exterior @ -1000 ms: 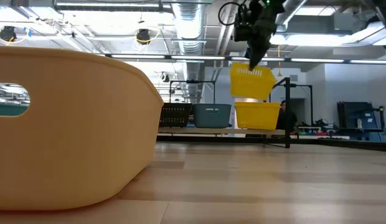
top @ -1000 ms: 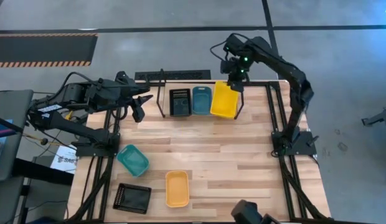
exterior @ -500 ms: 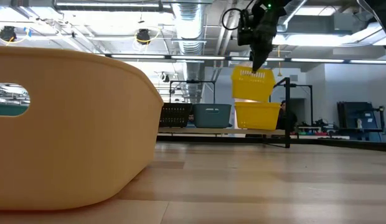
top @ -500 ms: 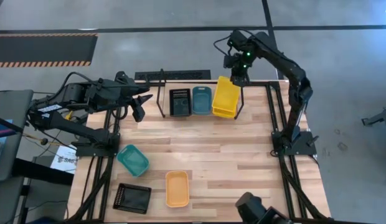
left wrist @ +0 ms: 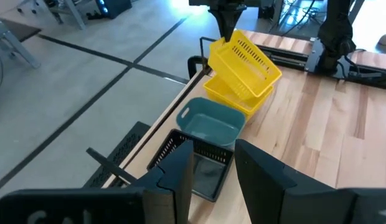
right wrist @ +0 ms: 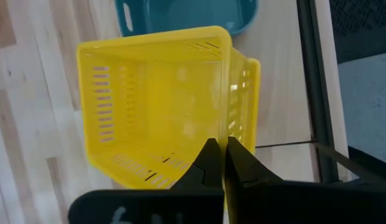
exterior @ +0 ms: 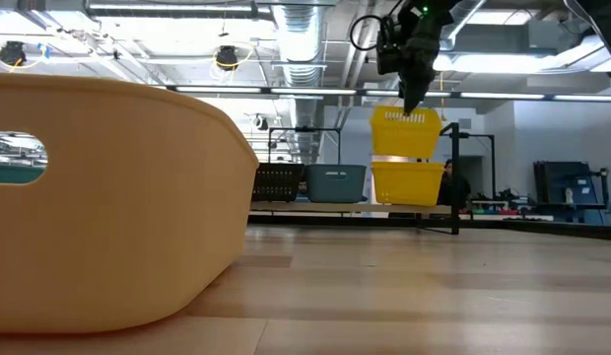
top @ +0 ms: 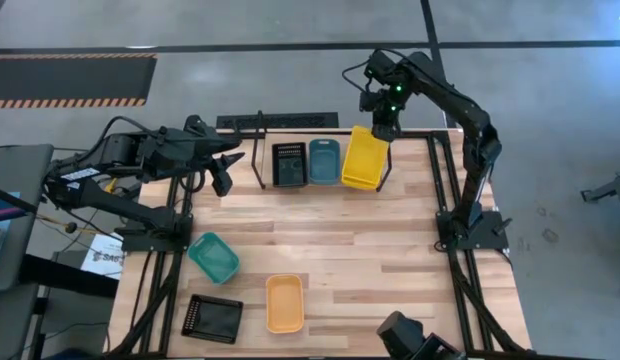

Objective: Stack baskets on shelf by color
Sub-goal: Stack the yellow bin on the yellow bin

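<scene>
My right gripper [top: 383, 126] is shut on a yellow basket [top: 363, 158] over the right end of the black rod shelf [top: 258, 160]. This basket hangs just above a second yellow basket [exterior: 408, 182] that sits on the shelf; whether the two touch I cannot tell. A blue-grey basket [top: 324, 160] and a black basket [top: 289, 164] sit beside them on the shelf. My left gripper [top: 227, 172] waits open and holding nothing, left of the shelf. My right gripper holds the upper yellow basket by the rim of its far end wall [right wrist: 229, 127], one finger inside the basket and one outside. The fingers [right wrist: 208, 163] come from above, pointing steeply down. The basket [left wrist: 246, 62] hangs below them, tilted, its near end lower.
Near the table's left front lie a teal basket [top: 213, 256], an orange basket [top: 285, 302] and another black basket [top: 212, 318]. The orange basket [exterior: 108, 197] fills the left of the low view. A black frame [top: 445, 190] edges the wooden table.
My right gripper has rolled a little at the wrist. The yellow basket it holds has swung from a steeper slant to a more level pose and shifted slightly toward the table's right edge, over the lower yellow basket.
</scene>
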Robot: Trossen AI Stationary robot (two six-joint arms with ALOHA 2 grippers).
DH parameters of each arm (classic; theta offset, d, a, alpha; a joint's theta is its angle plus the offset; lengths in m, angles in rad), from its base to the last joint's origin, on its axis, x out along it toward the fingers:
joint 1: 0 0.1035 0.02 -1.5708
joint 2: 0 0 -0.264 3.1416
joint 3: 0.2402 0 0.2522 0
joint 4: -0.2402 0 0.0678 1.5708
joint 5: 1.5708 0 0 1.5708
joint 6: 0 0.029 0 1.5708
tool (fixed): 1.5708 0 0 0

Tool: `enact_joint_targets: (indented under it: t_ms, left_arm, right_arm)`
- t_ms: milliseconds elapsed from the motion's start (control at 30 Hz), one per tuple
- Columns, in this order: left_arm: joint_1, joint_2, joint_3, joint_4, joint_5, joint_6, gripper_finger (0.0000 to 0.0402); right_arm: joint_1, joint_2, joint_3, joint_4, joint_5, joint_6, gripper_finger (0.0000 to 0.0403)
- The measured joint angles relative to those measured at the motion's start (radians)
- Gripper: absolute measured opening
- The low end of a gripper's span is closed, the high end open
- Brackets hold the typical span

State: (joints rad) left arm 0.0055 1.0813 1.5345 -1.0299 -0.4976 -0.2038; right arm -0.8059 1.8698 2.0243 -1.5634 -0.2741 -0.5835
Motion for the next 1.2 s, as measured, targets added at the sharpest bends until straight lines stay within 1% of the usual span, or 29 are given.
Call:
enact_joint_targets:
  t_ms: [667,1200]
  left_arm:
    - [0.0,0.0,0.0,-0.008,0.001,0.0,0.0108]
    - [0.0,0.0,0.0,-0.01,0.015,0.0,0.0108]
  right_arm:
    - [-0.008,0.001,0.0,0.0,0.0,0.011,0.0001]
    - [-0.006,0.135,-0.019,0.0,-0.012,0.009,0.0001]
